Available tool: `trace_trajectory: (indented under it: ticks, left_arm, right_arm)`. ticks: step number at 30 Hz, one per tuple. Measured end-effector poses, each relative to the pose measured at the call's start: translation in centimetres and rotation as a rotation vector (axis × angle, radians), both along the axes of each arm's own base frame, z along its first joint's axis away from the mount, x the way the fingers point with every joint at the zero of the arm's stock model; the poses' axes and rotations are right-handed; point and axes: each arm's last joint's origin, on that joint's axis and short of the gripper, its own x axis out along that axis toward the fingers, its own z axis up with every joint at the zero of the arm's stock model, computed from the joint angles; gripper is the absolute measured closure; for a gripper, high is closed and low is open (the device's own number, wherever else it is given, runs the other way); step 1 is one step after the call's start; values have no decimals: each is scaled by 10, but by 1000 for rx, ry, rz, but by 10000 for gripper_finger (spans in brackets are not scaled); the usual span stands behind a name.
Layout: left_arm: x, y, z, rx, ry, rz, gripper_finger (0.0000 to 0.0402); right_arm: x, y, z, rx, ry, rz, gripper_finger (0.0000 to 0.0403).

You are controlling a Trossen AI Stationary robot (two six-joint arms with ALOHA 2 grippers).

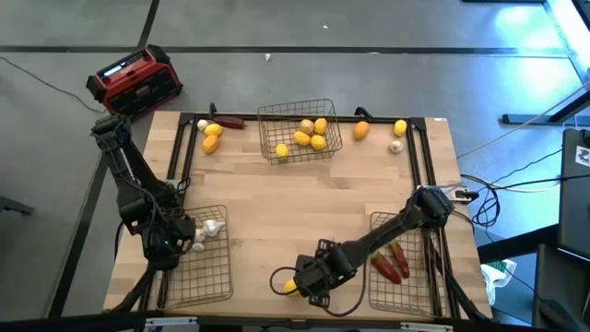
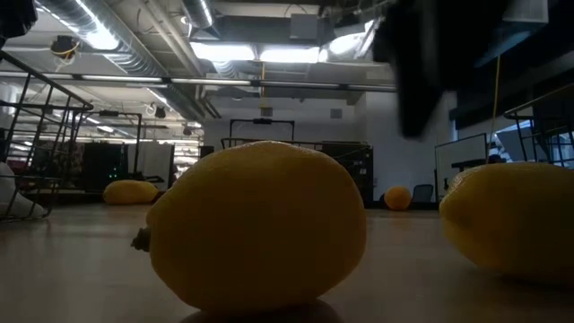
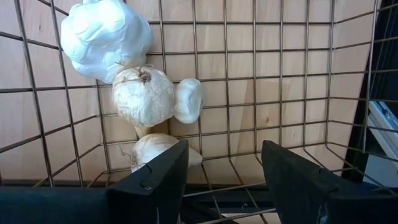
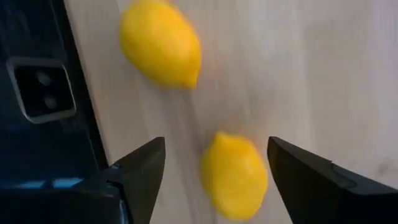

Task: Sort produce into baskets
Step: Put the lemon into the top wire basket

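Note:
Two yellow lemons lie on the wooden table near its front edge. My right gripper hangs open just above them, pointing down. One lemon lies between its fingers and the other lemon lies clear of them; I see no touch. In the high view only one lemon shows beside that gripper. My left gripper stands open over the left wire basket. Several white garlic bulbs rest on that basket's mesh floor.
The far basket holds several lemons. The right basket holds red chilies. Loose fruit, a garlic bulb and a chili lie along the far edge. A red-and-black box sits off the table.

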Motion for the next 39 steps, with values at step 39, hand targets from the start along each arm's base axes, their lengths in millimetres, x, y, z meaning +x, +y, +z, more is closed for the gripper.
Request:
trace_trajectory:
  ticks: [39]
  left_arm:
    - [1, 1, -2, 16, -17, 4, 204]
  right_arm:
    - [-5, 2, -66, -122, 292, -42, 229]
